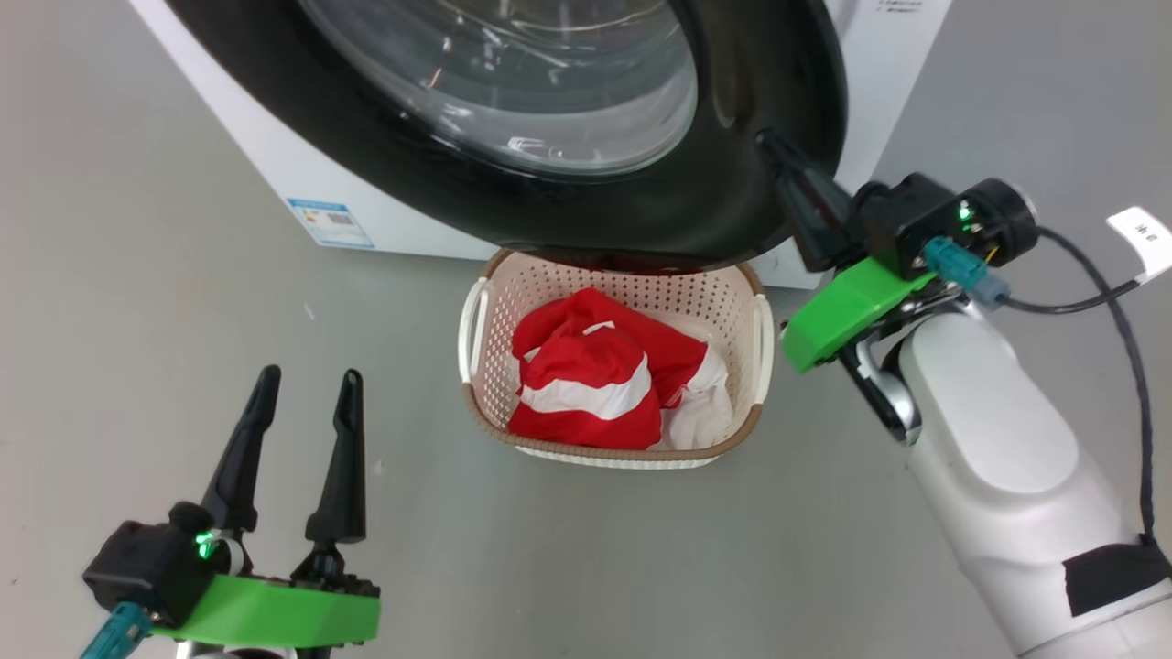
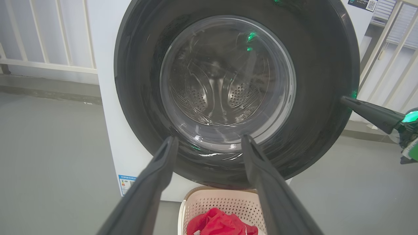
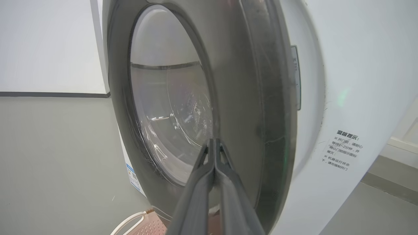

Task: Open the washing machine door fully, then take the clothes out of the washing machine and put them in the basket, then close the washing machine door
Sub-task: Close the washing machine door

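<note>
The right gripper (image 1: 765, 139), its two long dark fingers pressed together on nothing, sets its tip against the right side of the wide glossy black rim of the round glass-windowed washing machine door (image 1: 641, 210), which lies close against the big white front-loading washing machine (image 1: 884, 82). The left gripper (image 1: 309, 375) hangs spread wide and empty, well apart from the door. Between the grippers, just below the door, the bright red and white clothes (image 1: 595, 384) lie in the small cream perforated plastic basket (image 1: 641, 286).

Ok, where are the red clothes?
Head view, centre: the red-and-white fabric clothes lie in the cream perforated plastic basket, just below the black-rimmed round washing machine door.
</note>
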Motion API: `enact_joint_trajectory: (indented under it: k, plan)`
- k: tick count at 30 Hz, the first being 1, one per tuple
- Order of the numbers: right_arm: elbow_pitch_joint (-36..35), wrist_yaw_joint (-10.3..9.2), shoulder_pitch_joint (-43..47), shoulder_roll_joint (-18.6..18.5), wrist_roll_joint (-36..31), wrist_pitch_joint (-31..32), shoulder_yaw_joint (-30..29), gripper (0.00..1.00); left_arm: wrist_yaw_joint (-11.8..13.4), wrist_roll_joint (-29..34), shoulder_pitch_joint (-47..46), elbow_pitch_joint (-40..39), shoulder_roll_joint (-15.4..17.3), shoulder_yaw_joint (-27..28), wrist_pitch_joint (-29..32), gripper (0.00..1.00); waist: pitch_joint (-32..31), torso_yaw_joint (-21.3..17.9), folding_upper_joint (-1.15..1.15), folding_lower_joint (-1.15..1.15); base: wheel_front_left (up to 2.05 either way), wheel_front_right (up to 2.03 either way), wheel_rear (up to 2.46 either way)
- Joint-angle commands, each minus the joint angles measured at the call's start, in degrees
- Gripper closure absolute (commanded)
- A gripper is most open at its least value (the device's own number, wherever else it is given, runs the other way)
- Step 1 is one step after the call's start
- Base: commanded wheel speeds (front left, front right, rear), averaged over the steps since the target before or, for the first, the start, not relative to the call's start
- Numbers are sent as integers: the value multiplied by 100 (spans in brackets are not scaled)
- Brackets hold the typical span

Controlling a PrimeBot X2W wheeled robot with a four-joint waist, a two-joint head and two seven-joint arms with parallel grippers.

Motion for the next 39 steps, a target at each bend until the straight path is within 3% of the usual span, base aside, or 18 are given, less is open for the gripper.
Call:
enact_joint_trajectory:
  k: [1, 21, 31, 39]
  plan:
    - [-89, 28, -142, 86, -95, -36, -7, 100, -41, 34, -155, -98, 62, 201, -69, 0, 58, 61, 0, 0, 0, 0, 0]
    - [315, 28, -735, 70, -678, -36, -781, 100, -109, -27, -322, 189, -12, 191, -69, 0, 291, 267, 0, 0, 0, 0, 0]
    - [1060, 28, -1619, -62, -855, -36, -1019, 100, -165, -11, -517, 260, -47, 155, -69, 0, 552, 241, 0, 0, 0, 0, 0]
    - [1161, 28, -2056, -168, -1101, -36, -1126, 100, -218, 20, -670, 289, -118, 150, -69, 0, 779, 224, 0, 0, 0, 0, 0]
